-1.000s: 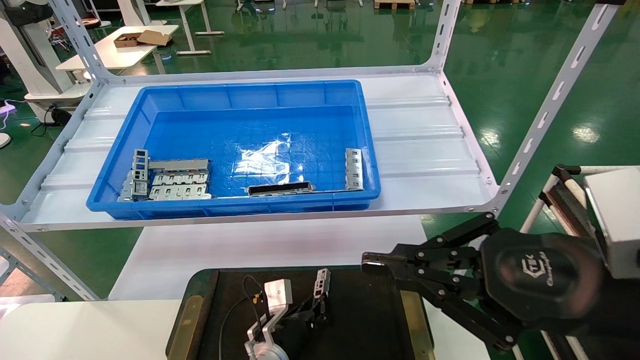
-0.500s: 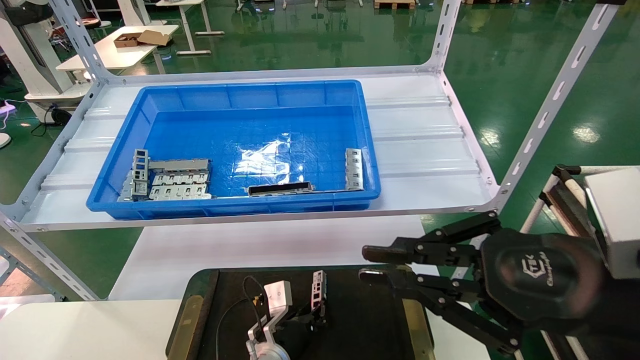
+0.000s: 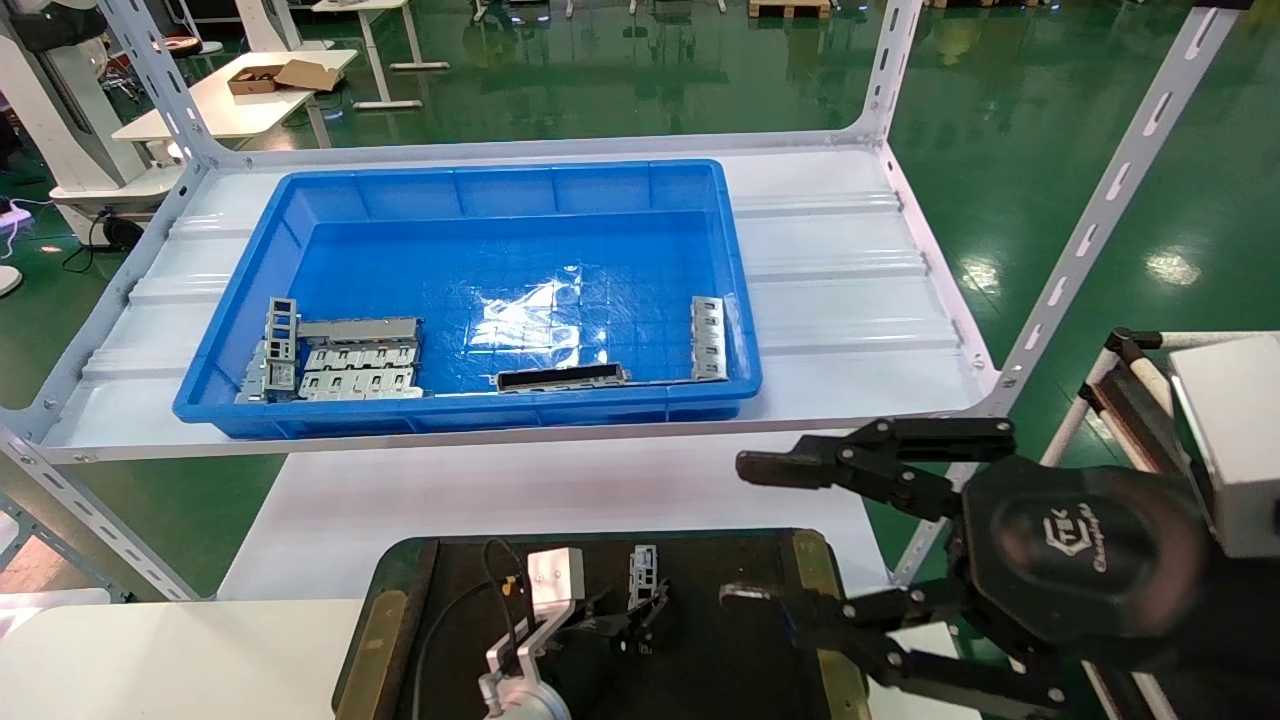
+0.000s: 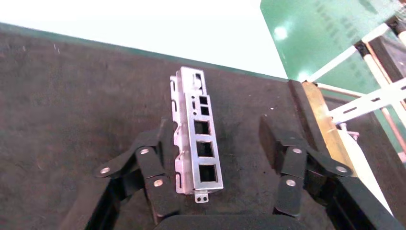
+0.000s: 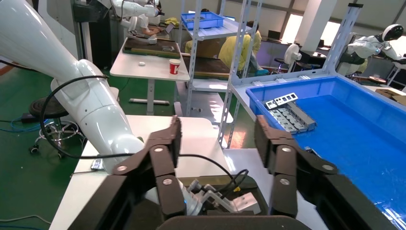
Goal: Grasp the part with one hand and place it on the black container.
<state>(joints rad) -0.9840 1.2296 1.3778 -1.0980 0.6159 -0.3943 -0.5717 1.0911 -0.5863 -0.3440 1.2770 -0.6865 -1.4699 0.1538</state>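
The left gripper (image 4: 215, 158) hung low over the black container (image 3: 720, 640), its jaws spread wide. The part (image 4: 197, 139) lay flat on the container's dark surface between them; one edge sat against or just beside one finger (image 4: 155, 167), while the other finger stood clear of it, so nothing was clamped. In the head view the part (image 3: 643, 575) rested near the container's far edge. The right gripper (image 3: 760, 530) hovered at the container's right side, jaws also wide apart and empty. The blue bin (image 3: 480, 300) sat on the shelf beyond
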